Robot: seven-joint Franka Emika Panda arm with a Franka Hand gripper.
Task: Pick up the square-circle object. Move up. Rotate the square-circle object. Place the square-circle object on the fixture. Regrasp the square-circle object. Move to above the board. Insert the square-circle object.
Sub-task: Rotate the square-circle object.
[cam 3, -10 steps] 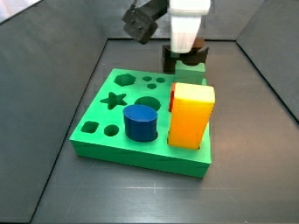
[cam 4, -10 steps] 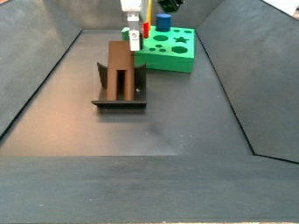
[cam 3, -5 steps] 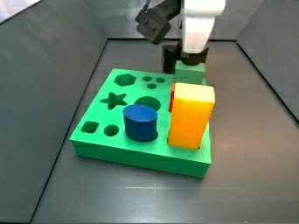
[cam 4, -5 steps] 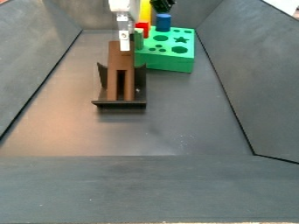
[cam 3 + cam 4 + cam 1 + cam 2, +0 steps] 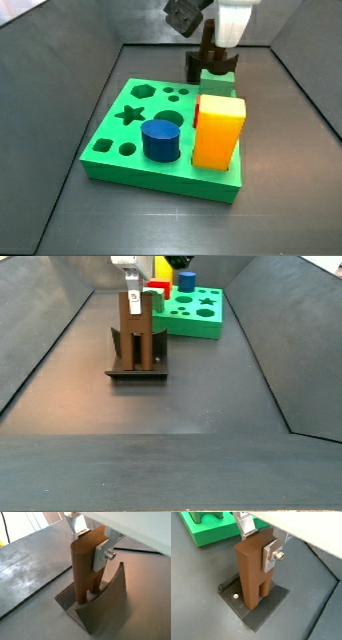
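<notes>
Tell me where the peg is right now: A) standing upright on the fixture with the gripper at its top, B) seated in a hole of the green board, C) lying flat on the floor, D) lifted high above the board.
A: in both wrist views the peg stands upright on the fixture, with the gripper at its upper end, one finger flat against its side, well apart from the board.

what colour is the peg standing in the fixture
Brown: the square-circle object, upright in the fixture with the gripper at its top, shows best in a wrist view.
</notes>
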